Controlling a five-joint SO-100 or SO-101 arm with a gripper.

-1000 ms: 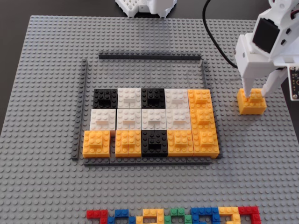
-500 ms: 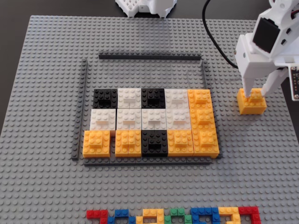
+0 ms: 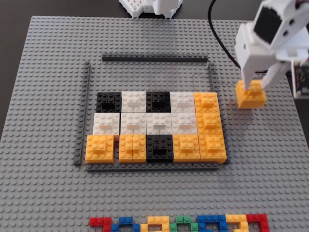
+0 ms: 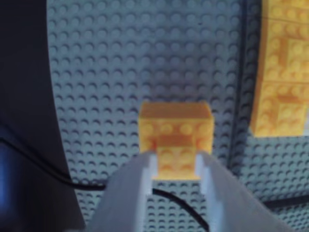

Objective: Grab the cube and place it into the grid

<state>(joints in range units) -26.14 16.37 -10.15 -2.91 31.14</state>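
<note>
- The grid [image 3: 157, 126] lies to the left of the gripper in the fixed view, with its dark-grey frame strip [image 3: 211, 76] between them; its top rows look unfilled.
- The gripper [image 3: 254, 86] pinches the raised brick on top of the orange-yellow cube [image 3: 250, 95], one finger on each side.
- In the wrist view the cube [image 4: 176, 140] hangs just beyond the fingertips [image 4: 149, 162], apparently clear of the grey baseplate [image 4: 145, 58].

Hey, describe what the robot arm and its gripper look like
The arm is white plastic, blocky, with a black panel on its upper housing. A black cable curves behind it. The gripper has two tapered white fingers, and a dark circuit board sits at its side.
</note>
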